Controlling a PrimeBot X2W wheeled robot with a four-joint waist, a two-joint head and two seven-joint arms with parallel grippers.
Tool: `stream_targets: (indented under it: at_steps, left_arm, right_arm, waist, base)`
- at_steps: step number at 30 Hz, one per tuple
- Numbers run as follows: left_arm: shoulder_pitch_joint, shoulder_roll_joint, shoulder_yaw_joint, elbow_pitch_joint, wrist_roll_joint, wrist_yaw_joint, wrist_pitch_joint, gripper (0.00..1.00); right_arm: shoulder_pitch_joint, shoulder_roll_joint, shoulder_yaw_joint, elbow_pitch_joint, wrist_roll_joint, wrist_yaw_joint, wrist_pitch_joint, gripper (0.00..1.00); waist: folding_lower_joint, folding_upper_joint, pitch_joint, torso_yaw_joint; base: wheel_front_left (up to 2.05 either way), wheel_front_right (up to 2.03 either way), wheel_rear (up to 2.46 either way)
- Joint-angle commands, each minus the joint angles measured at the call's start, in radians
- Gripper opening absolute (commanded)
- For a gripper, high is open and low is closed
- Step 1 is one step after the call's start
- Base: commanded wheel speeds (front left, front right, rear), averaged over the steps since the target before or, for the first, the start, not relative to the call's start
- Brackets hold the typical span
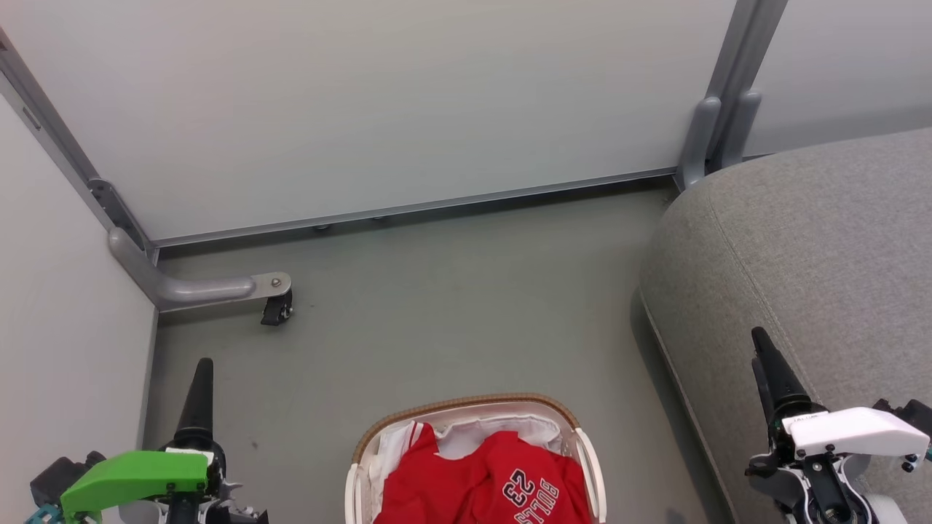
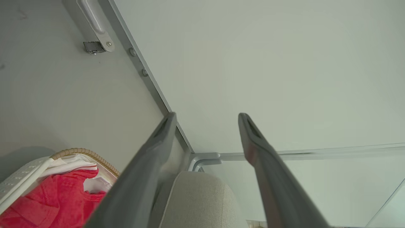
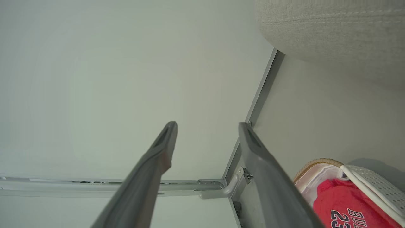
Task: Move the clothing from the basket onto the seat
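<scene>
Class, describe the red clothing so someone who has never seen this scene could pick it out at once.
Start at the big grey couch on the right of the head view; on the floor to its left stands an oval white basket with a brown woven rim. Inside lies the clothing: bright red fabric printed BULLS 23, unlike the plain white liner around it.

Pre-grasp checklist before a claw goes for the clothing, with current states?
1. left claw open, holding nothing: ok.
2. right claw open, holding nothing: ok.
3. clothing on top in the basket, uncovered: ok.
4. seat beside the basket, on the robot's right: ok.
5. whole basket in head view: not ok, near part cut off at the bottom edge.
6. number of garments: cannot tell.
</scene>
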Motion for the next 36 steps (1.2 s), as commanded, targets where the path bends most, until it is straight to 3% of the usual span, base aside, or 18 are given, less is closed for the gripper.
stream_targets:
  at_steps: [1, 15, 36]
  left_arm:
    - [-0.038, 0.015, -0.003, -0.010, 0.051, -0.003, -0.011, 1.00]
    - [-0.037, 0.023, -0.026, -0.002, 0.355, -0.004, -0.068, 1.00]
    - [-0.052, 0.054, -0.089, 0.033, 0.684, 0.006, -0.139, 1.00]
  right_arm:
    - [-0.031, -0.012, 0.004, -0.021, -0.050, 0.000, -0.012, 1.00]
    - [-0.042, -0.020, 0.047, -0.021, -0.342, 0.000, -0.070, 1.00]
    - [-0.089, -0.038, 0.094, 0.002, -0.673, 0.000, -0.142, 1.00]
  waist:
    - [0.0000, 0.0000, 0.001, 0.000]
    - [0.0000, 0.0000, 0.009, 0.002]
    - [0.0000, 0.0000, 0.016, 0.004]
  base:
    - [0.00, 0.00, 0.00]
    - [0.00, 0.00, 0.00]
    - [0.00, 0.00, 0.00]
